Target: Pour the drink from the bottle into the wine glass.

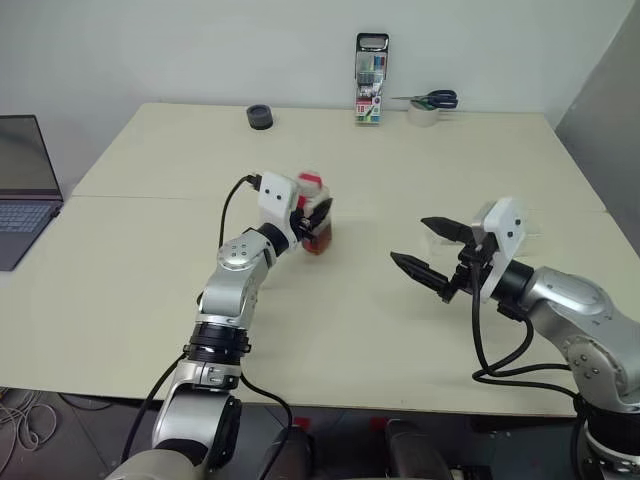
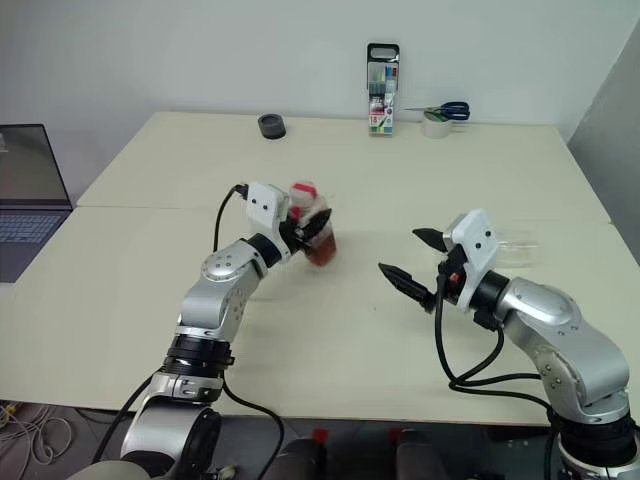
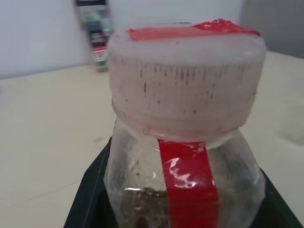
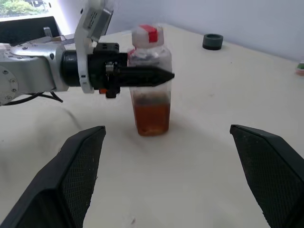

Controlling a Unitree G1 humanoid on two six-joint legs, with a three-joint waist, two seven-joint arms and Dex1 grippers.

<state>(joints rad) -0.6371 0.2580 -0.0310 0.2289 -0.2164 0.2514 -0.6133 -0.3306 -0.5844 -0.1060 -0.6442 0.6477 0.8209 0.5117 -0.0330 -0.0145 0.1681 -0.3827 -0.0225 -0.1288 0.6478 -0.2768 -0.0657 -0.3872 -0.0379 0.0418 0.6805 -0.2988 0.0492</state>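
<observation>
The bottle (image 4: 151, 90) is small and clear, with a red label strip and a whitish cap with red tape on it (image 3: 186, 76). It is held up near the middle of the table (image 1: 150, 260). The amber drink (image 4: 152, 116) fills its lower part. My left gripper (image 1: 317, 214) is shut on the bottle's upper body, one black finger (image 4: 142, 75) across its front. My right gripper (image 1: 410, 240) hovers to the right of the bottle, open and empty, pointing at it. A clear shape, seemingly the wine glass (image 2: 520, 246), shows faintly behind my right wrist, mostly hidden.
A laptop (image 1: 20, 190) sits at the table's left edge. Along the far edge are a black round object (image 1: 260, 117), an upright marker case (image 1: 371, 80), scissors (image 1: 435, 99) and a tape roll (image 1: 422, 116). A grey partition stands at the right.
</observation>
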